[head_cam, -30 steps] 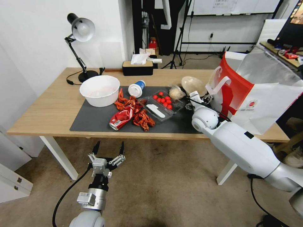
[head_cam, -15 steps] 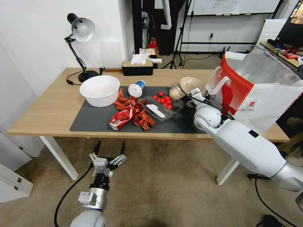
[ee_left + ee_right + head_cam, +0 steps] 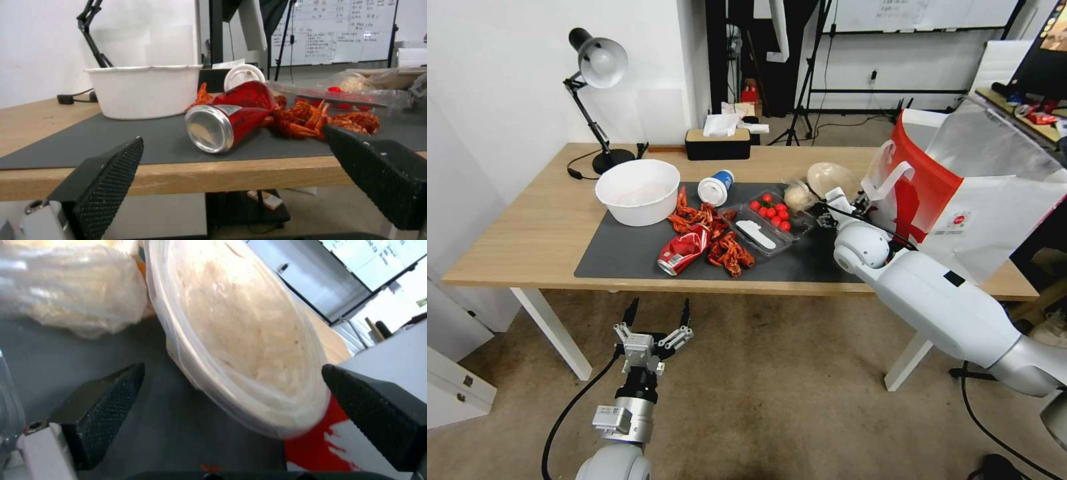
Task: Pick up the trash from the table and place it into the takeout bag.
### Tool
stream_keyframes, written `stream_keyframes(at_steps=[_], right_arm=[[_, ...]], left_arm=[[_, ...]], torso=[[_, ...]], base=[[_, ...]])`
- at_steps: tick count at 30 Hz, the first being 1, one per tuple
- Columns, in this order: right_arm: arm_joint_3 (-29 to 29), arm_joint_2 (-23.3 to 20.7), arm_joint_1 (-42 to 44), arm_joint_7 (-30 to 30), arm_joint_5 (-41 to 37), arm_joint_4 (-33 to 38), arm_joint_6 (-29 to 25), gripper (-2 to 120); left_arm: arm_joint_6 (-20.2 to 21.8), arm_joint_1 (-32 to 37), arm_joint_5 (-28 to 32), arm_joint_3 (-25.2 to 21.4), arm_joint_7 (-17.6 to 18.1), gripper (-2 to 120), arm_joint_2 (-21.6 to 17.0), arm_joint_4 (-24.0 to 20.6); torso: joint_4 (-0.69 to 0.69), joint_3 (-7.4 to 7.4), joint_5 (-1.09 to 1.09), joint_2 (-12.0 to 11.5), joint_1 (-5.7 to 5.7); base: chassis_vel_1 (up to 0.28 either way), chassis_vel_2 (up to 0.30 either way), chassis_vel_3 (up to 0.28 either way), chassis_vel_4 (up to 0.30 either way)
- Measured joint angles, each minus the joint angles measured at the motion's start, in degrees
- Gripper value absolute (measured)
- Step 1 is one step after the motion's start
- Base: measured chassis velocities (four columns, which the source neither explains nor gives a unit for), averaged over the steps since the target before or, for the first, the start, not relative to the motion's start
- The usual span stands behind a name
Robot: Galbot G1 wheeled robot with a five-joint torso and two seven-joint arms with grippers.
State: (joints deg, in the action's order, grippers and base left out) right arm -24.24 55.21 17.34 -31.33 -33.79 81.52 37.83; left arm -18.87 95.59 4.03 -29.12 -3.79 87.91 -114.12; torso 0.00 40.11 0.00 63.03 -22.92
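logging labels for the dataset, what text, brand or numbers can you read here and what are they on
No text reads clearly enough to quote.
Whiteboard: rows of handwriting, too small and blurred to read.
Crushed red soda can: white markings, not legible; its label near the rim is blurred.
Takeout bag: a red graphic and a small round red logo, lettering too small to read.
Blue-and-white paper cup: no readable print.

Light wood table (image 3: 527,227), matt grey mat (image 3: 627,253) — glossy dented metal can (image 3: 231,121), translucent plastic bowl (image 3: 240,340)
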Motion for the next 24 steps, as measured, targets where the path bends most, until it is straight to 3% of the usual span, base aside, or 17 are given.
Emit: stream_keyframes(at_steps=[18,24], right_arm=[[-1.41,1.81,-1.40,2.88,1.32,-4.33,-2.16,99],[-0.97,1.97,-1.27,3.59,1.08,-5.87,-2.23,75]], left_arm=[[-0.04,0.06,0.25,-0.18,0.04,100,-0.22,-0.14],[-0.07,0.15,0.27,-0.28,0.09,100,-0.23,-0.26]], torso=[[0.00,0.00,0.02,0.00,0.00],[0.00,0.00,0.00,0.00,0.00]], base=[[0.000,0.000,0.000,0.000],[0.000,0.000,0.000,0.000]])
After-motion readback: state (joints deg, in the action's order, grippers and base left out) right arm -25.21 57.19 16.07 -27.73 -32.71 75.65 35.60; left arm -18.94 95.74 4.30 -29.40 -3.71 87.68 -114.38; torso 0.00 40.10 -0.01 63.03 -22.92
